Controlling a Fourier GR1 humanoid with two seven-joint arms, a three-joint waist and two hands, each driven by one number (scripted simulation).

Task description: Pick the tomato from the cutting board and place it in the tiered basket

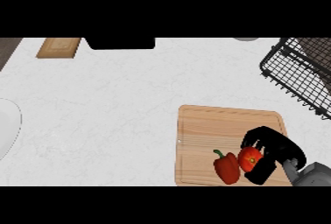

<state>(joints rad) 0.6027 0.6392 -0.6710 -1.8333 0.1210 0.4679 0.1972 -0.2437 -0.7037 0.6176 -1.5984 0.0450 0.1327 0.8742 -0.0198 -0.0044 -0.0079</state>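
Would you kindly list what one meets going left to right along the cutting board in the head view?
Bare cutting board → red pepper → tomato → right hand, curled round the tomato.

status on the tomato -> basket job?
Done: the right hand has reached the cutting board. In hand: its fingers and thumb curl round the tomato, which sits low on the board beside a red pepper; whether it is lifted cannot be told. Left: carrying it to the tiered basket at the upper right and placing it. The left hand is not in view.
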